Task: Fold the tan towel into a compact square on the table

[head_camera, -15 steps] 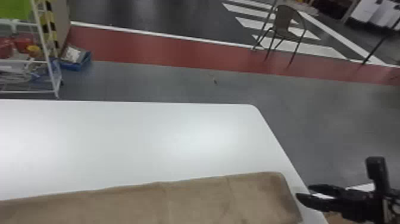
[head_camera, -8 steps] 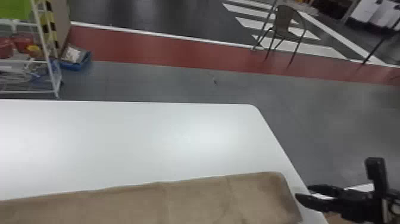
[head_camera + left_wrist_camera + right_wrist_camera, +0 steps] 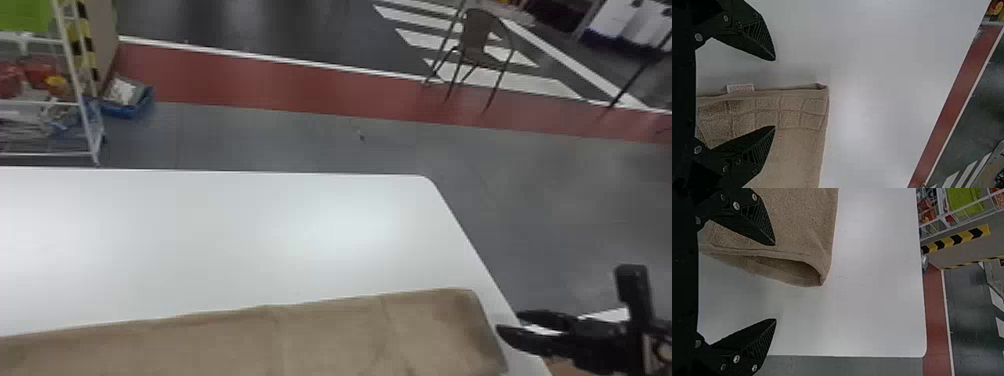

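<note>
Zero head-view change: long tan cloth towel [image 3: 320, 337] still unsquared, black left end effector [image 3: 775, 93] and black right end effector [image 3: 775, 282] spread open.

No text is being made out; at the left edge of the towel [image 3: 799, 150] a white label [image 3: 740, 88] is being seen, its print staying illegible.

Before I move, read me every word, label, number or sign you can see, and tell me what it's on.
Small white label on the edge of the towel: printed, but too small to read.
Yellow-and-black striped tape: hazard stripes, no words I can make out.
Nothing legible anywhere else, so there is no text I can quote.
</note>
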You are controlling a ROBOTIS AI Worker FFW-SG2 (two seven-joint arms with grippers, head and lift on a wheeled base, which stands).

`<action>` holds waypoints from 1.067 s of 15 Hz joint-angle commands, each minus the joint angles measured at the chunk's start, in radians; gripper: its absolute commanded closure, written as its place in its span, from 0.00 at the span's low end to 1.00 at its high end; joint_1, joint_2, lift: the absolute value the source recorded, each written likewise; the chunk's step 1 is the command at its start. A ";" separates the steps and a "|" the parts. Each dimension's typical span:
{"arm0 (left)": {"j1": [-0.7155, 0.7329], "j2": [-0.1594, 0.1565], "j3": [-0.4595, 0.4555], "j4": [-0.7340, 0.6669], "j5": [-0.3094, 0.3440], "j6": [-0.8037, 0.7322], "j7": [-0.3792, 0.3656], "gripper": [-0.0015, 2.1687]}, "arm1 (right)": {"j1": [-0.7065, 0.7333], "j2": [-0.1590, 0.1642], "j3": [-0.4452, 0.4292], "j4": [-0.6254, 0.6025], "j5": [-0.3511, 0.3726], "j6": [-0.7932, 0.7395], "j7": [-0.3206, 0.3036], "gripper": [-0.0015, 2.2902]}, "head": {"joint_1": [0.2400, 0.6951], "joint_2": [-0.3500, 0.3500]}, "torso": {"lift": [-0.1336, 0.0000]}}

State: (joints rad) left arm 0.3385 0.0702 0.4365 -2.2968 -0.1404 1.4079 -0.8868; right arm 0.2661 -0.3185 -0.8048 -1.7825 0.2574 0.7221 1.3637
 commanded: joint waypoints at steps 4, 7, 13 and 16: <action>0.002 0.002 -0.053 0.005 -0.047 0.024 0.000 0.15 | 0.002 -0.001 -0.004 0.000 -0.010 -0.002 0.003 0.10 | 1.00 0.00 | 0.08; 0.007 0.002 -0.059 -0.001 -0.047 0.033 0.000 0.25 | 0.002 -0.001 0.001 0.000 -0.013 -0.002 0.003 0.10 | 1.00 0.00 | 0.08; 0.014 -0.006 -0.068 -0.072 -0.027 0.122 -0.003 0.83 | 0.002 -0.005 -0.005 0.002 -0.017 -0.002 0.003 0.10 | 1.00 0.00 | 0.08; 0.011 -0.009 -0.070 -0.095 -0.013 0.163 -0.017 0.87 | -0.001 -0.008 -0.008 0.023 -0.024 -0.020 0.003 0.10 | 1.00 0.00 | 0.08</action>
State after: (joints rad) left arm 0.3526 0.0640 0.3667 -2.3797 -0.1604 1.5556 -0.9051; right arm 0.2678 -0.3252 -0.8117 -1.7707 0.2374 0.7122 1.3637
